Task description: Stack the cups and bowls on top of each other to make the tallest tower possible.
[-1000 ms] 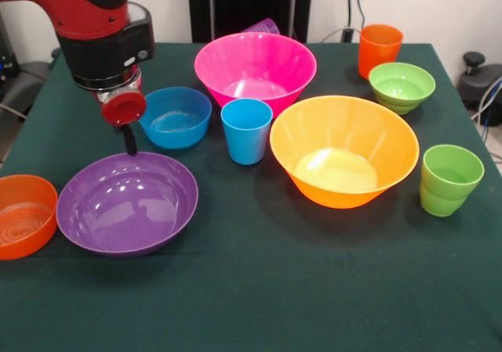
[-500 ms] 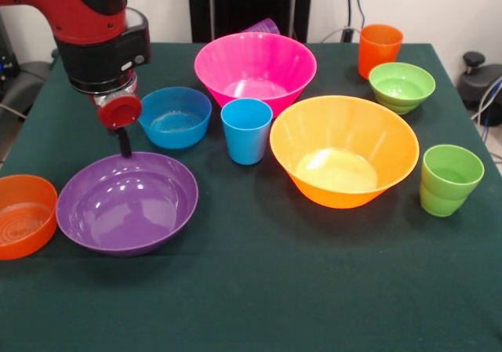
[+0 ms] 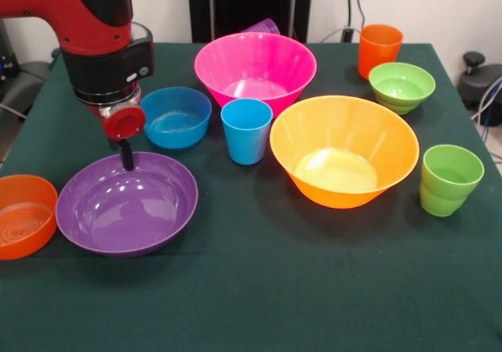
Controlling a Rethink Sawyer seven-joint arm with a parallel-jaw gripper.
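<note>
Since the frame before, the hand (image 3: 127, 157) has dropped a little, so its dark tip now reaches inside the far rim of the purple bowl (image 3: 127, 203). Only one thin black finger shows below the red disc on the wrist; whether the hand is open or closed cannot be told. Nothing else has changed place.

No brand, label or writing can be read on any item.

The bench (image 3: 259, 289) wears a dark green cloth, and nothing is stacked. The purple bowl sits near the left edge, with the orange bowl (image 3: 23, 215) just beside it, cut off by the frame. The blue bowl (image 3: 175, 117) lies behind the purple one, close under the arm (image 3: 86, 15). The pink bowl (image 3: 255, 68) stands near the far edge, the purple cup (image 3: 261, 27) peeking out behind it. The blue cup (image 3: 246, 130) stands upright between the blue bowl and the yellow-orange bowl (image 3: 343, 150). The orange cup (image 3: 380, 49) and green bowl (image 3: 401, 86) sit by the far right corner, and the green cup (image 3: 449, 179) by the right edge.

Behind are a pale wall, cables and a dark upright stand.
</note>
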